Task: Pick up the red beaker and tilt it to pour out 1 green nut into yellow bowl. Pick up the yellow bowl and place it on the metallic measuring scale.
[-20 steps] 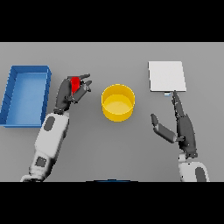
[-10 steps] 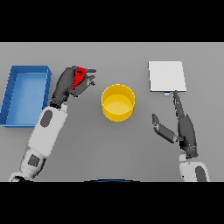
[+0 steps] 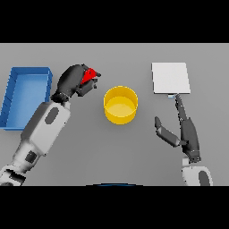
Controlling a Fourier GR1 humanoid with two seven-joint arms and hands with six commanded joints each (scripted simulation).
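My left hand is shut on the red beaker, held above the table and tipped toward the right, to the left of the yellow bowl. Most of the beaker is hidden by my fingers. The bowl stands upright in the middle of the table; I cannot make out a nut inside it. The metallic measuring scale lies flat at the back right. My right hand rests open below the scale, fingers straight and pointing toward it, thumb spread to the left.
A blue bin sits at the far left, just beside my left forearm. Grey tabletop surrounds the bowl and stretches between bowl and scale.
My left hand has lifted the red beaker, carried it right toward the bowl and tilted it. The right hand, bowl and scale have not moved.
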